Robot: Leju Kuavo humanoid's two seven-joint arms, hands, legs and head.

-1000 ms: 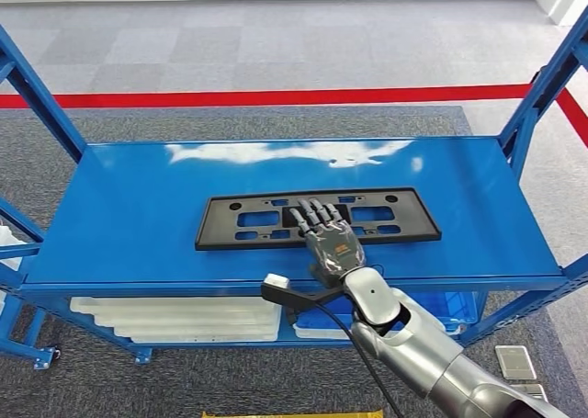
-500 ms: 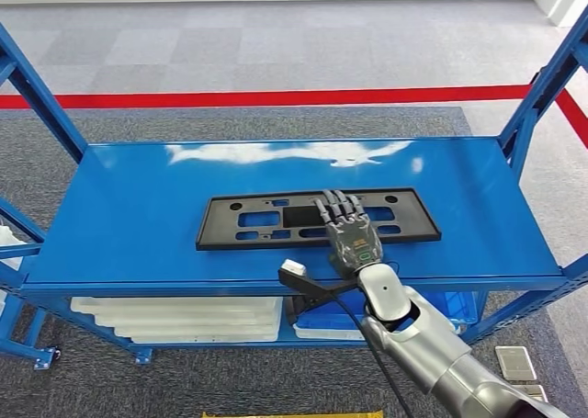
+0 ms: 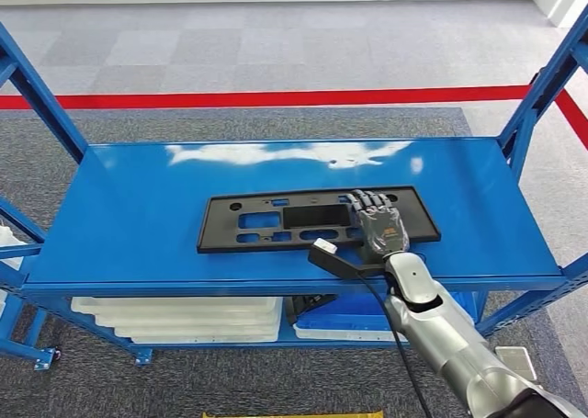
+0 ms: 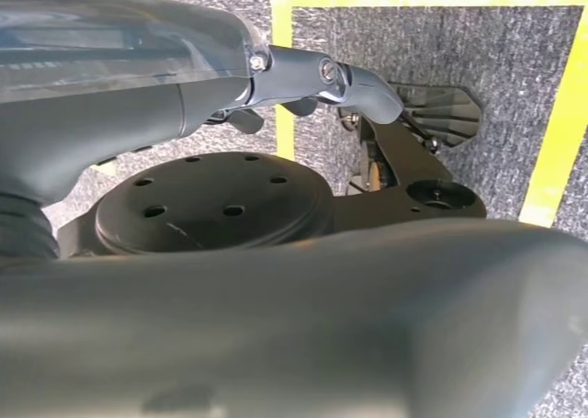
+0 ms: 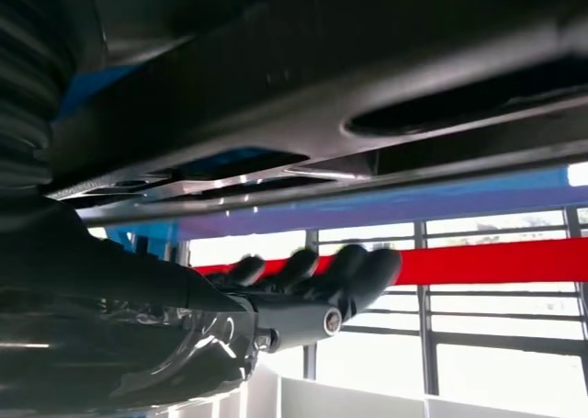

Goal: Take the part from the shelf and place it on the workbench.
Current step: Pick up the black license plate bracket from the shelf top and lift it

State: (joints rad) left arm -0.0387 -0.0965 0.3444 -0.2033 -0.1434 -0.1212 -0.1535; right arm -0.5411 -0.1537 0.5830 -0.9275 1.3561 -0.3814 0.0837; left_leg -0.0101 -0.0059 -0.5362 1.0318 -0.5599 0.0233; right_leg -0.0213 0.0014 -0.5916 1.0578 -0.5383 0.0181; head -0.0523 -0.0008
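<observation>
The part (image 3: 277, 220) is a long flat black plate with cut-outs, lying along the top of the blue shelf (image 3: 139, 216). My right hand (image 3: 378, 223) lies palm down over its right end, fingers stretched out and apart, gripping nothing. The right wrist view shows the part's dark surface (image 5: 346, 78) very close to the straight fingers (image 5: 312, 276); I cannot tell whether they touch. In the left wrist view, my left hand (image 4: 277, 335) is a blurred grey mass hanging over the floor, one jointed finger showing plainly.
Blue uprights (image 3: 41, 96) (image 3: 541, 87) stand at both ends of the shelf. The lower level holds white trays (image 3: 180, 315) and a blue bin (image 3: 346, 312). A red line (image 3: 277, 96) crosses the grey floor behind. Bare shelf surface surrounds the part.
My right hand has slid to the right along the part, from its middle to its right end. The part has stayed where it was.
</observation>
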